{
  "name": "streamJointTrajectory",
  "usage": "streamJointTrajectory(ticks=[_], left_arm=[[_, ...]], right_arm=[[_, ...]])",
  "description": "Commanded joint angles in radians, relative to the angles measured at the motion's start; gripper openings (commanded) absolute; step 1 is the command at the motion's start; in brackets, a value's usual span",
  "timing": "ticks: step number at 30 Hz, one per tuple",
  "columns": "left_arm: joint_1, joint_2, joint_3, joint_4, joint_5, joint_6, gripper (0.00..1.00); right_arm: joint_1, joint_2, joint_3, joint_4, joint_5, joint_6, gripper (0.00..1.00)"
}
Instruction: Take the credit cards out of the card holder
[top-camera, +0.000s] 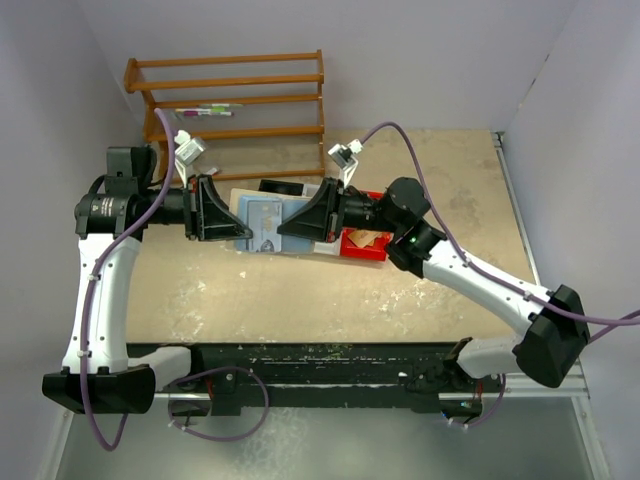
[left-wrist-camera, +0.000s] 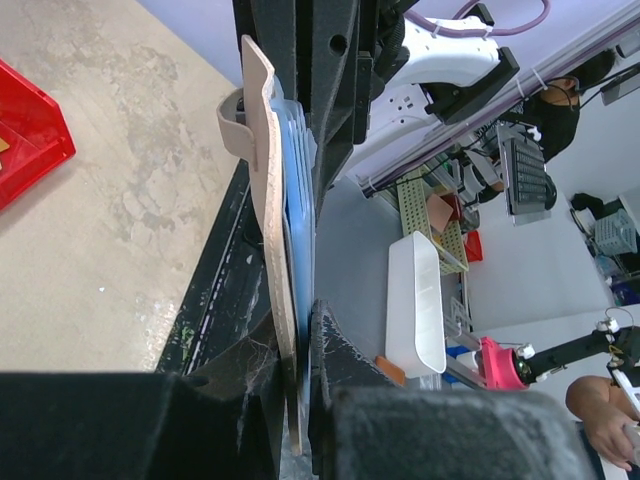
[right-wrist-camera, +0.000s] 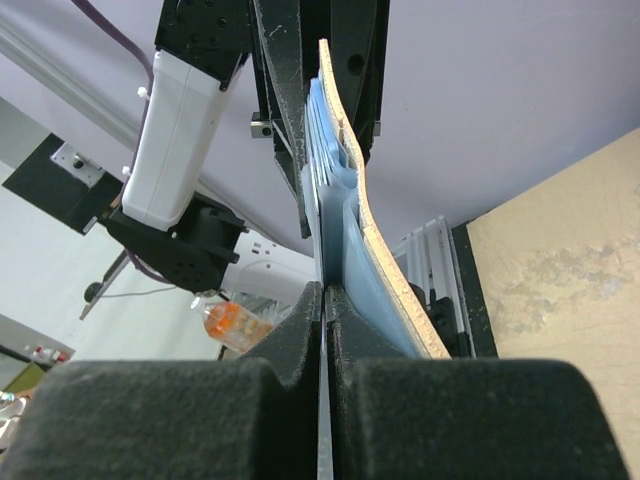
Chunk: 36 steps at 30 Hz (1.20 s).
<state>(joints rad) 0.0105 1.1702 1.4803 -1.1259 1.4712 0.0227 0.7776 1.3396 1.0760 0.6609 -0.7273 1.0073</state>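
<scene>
Credit cards (right-wrist-camera: 320, 240) look thin, stiff, slick; right jaws pinch one's edge shut, left jaws clamp the soft card holder (left-wrist-camera: 265, 200) opposite.

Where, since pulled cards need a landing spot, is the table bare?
Widest bare patch: the near strip of table, between left arm and right arm, in front of the card holder. A second lies far right, behind the right arm. Crowded: the middle, where left gripper and right gripper meet beside the red tray, and back left by the wooden rack.
</scene>
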Motion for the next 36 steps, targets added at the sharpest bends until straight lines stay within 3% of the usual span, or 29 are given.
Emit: streamJointTrajectory(ticks=[1,10,19,23,27,33,36], left_arm=[[-0.003,-0.007,0.010,0.006,0.068,0.025,0.13],[-0.002,-0.016,0.003,0.011,0.083,0.021,0.02],[-0.002,-0.009,0.002,0.042,0.066,-0.006,0.00],[-0.003,-0.010,-0.007,0.068,-0.021,-0.029,0.00],[-0.003,-0.011,-0.018,0.094,-0.081,-0.057,0.00],[-0.003,-0.008,-0.015,0.103,-0.123,-0.067,0.00],[-0.002,-0.008,-0.014,0.104,-0.127,-0.068,0.00]], right_arm=[[-0.011,-0.032,-0.015,0.078,-0.016,0.007,0.00],[-0.038,-0.075,-0.118,0.118,-0.003,0.026,0.00],[-0.061,-0.088,-0.133,0.130,-0.008,0.040,0.00],[-0.061,-0.054,-0.104,0.193,0.000,0.062,0.01],[-0.059,-0.015,-0.097,0.253,0.006,0.114,0.14],[-0.054,0.025,-0.116,0.352,0.002,0.180,0.23],[-0.054,0.026,-0.124,0.367,0.006,0.190,0.11]])
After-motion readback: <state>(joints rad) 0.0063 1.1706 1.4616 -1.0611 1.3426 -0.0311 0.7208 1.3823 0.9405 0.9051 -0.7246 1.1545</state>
